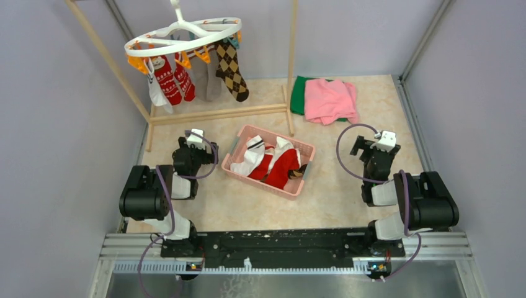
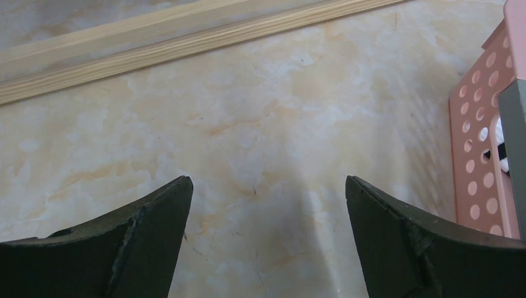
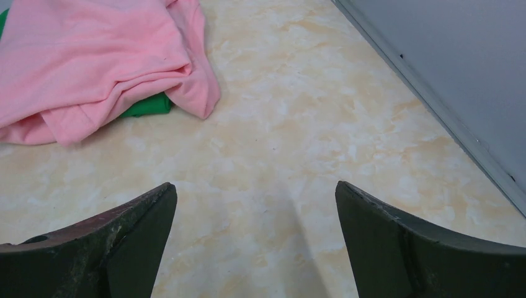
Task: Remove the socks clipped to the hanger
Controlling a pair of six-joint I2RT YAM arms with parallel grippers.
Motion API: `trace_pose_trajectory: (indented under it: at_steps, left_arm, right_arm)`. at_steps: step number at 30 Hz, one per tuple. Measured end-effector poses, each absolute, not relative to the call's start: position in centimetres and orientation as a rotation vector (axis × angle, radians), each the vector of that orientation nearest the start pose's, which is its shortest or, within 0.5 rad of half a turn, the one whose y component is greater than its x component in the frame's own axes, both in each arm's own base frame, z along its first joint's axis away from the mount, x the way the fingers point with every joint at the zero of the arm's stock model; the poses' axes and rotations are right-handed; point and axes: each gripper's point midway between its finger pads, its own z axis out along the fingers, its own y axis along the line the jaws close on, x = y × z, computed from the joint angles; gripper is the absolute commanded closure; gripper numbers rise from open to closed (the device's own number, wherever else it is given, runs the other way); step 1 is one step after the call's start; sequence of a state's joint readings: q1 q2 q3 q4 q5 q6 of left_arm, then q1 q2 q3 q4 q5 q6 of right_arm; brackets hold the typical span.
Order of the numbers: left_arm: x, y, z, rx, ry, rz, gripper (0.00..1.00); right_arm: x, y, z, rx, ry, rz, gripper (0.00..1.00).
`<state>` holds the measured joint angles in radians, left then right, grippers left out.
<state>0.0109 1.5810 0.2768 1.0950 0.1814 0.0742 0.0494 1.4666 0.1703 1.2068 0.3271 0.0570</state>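
The white oval hanger [image 1: 183,36] hangs at the back left from the wooden rack, with orange and teal clips. Several socks hang from it: a white/grey sock [image 1: 159,92], red patterned socks [image 1: 174,80], a plain grey sock [image 1: 206,82] and a brown argyle sock [image 1: 232,72]. My left gripper [image 1: 193,138] is open and empty, low over the table in front of the rack, well below the socks. My right gripper [image 1: 367,144] is open and empty at the right side. In the wrist views the left gripper [image 2: 267,186] and right gripper [image 3: 255,189] show only bare table between the fingers.
A pink perforated basket [image 1: 306,151] sits mid-table holding red and white socks [image 1: 273,163]; its wall shows in the left wrist view [image 2: 481,143]. Folded pink cloth [image 1: 329,99] on green cloth [image 1: 300,94] lies back right, also in the right wrist view [image 3: 93,62]. The wooden rack base [image 1: 217,114] crosses behind the left gripper.
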Motion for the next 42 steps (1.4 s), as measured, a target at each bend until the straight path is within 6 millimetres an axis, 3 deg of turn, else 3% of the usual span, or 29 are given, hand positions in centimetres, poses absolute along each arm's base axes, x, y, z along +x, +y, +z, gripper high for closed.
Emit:
trace_pose_trajectory:
  at_steps: [13, 15, 19, 21, 24, 27, 30, 33, 35, 37, 42]
  left_arm:
    - [38.4, -1.7, 7.1, 0.150, 1.821, -0.084, 0.01]
    - [40.0, -1.6, 8.8, 0.155, 1.857, -0.086, 0.01]
    - [43.0, -1.4, 15.2, 0.179, 1.860, -0.113, 0.01]
    - [42.9, -1.3, 17.2, 0.187, 1.868, -0.135, 0.01]
    - [41.5, -1.2, 18.6, 0.192, 1.923, -0.184, 0.01]
    - [39.7, -1.0, 18.8, 0.180, 2.008, -0.230, 0.01]
    - [38.2, -0.3, 19.2, 0.147, 2.064, -0.265, 0.01]
    - [37.2, 1.6, 20.3, 0.075, 2.088, -0.278, 0.01]
    - [37.0, 3.0, 21.1, 0.023, 2.090, -0.267, 0.01]
    - [36.9, 4.0, 21.8, -0.011, 2.088, -0.260, 0.01]
    - [36.9, 3.7, 21.8, -0.012, 2.126, -0.351, 0.01]
  right_arm:
    - [35.3, -3.7, 9.8, 0.260, 1.637, -0.190, 0.01]
    - [35.0, -3.5, 11.2, 0.256, 1.618, -0.184, 0.01]
    - [35.3, -3.1, 14.8, 0.353, 1.594, -0.122, 0.01]
    - [35.5, -2.9, 17.0, 0.445, 1.559, -0.054, 0.01]
    - [35.3, -1.8, 19.4, 0.554, 1.531, 0.101, 0.01]
    - [35.0, 1.0, 20.1, 0.507, 1.556, 0.275, 0.01]
    - [34.7, 5.0, 18.4, 0.430, 1.681, 0.371, 0.01]
    - [34.1, 11.5, 18.1, 0.251, 1.803, 0.446, 0.01]
    - [33.7, 15.9, 19.3, 0.106, 1.823, 0.501, 0.01]
    - [33.9, 19.1, 20.7, -0.001, 1.814, 0.558, 0.01]
    - [38.3, 25.0, 23.4, -0.197, 1.801, 0.639, 0.06]
